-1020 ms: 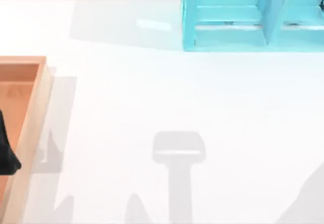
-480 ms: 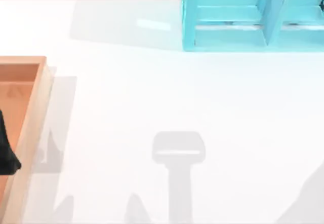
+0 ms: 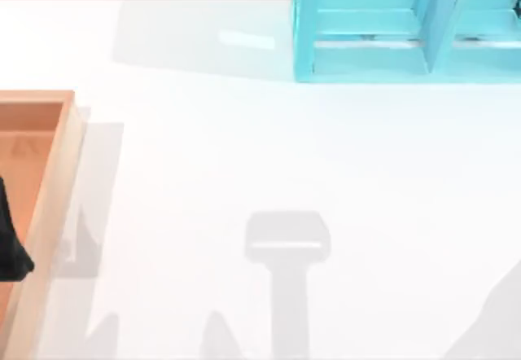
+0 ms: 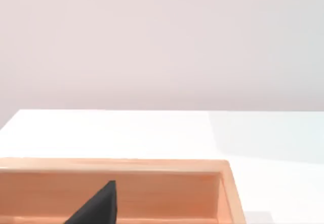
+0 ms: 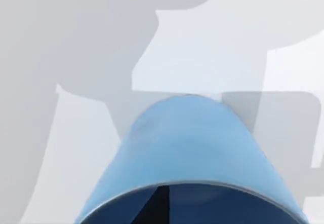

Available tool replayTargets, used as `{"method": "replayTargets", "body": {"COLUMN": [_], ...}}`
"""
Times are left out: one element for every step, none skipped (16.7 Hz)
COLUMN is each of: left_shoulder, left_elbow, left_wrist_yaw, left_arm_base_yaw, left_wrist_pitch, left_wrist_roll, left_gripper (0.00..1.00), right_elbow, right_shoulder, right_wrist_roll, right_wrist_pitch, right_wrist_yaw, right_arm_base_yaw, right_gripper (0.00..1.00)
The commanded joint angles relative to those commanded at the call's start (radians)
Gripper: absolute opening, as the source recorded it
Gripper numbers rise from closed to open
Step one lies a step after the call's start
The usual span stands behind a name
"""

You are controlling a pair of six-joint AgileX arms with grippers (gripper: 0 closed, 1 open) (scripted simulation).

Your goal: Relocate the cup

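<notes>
Currently the cup (image 5: pixel 190 158) sits right up against our R wrist cam, blue wall and dark mouth close in, white table (image 5: pixel 76 158) beneath it; likely carried aloft, since it's nowhere on the table from above. R gripper state: can't tell. L arm parked over the wooden tray (image 3: pixel 57 181) at table's left edge, w/ its dark tip (image 3: pixel 10 250) inside. Shelf unit (image 3: pixel 370 50) at far right is probably the destination.

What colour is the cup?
Blue, the cup shows best in the right wrist view.
</notes>
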State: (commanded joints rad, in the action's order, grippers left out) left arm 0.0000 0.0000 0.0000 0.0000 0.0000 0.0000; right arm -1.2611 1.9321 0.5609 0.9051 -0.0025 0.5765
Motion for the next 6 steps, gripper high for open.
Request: {"method": "replayTargets", "body": {"left_shoulder": [0.000, 0.000, 0.000, 0.000, 0.000, 0.000], "left_elbow": [0.000, 0.000, 0.000, 0.000, 0.000, 0.000], "left_wrist_yaw": [0.000, 0.000, 0.000, 0.000, 0.000, 0.000], "left_arm_base_yaw": [0.000, 0.000, 0.000, 0.000, 0.000, 0.000], "left_wrist_pitch": [0.000, 0.000, 0.000, 0.000, 0.000, 0.000], "left_wrist_roll": [0.000, 0.000, 0.000, 0.000, 0.000, 0.000], "left_gripper": [1.00, 1.00, 1.00, 1.00, 1.00, 1.00], "right_elbow": [0.000, 0.000, 0.000, 0.000, 0.000, 0.000], "right_shoulder": [0.000, 0.000, 0.000, 0.000, 0.000, 0.000], "right_wrist_roll": [0.000, 0.000, 0.000, 0.000, 0.000, 0.000], "right_wrist_pitch": [0.000, 0.000, 0.000, 0.000, 0.000, 0.000], "right_wrist_yaw": [0.000, 0.000, 0.000, 0.000, 0.000, 0.000], "right_arm_base_yaw": [0.000, 0.000, 0.000, 0.000, 0.000, 0.000], "right_gripper": [1.00, 1.00, 1.00, 1.00, 1.00, 1.00]}}
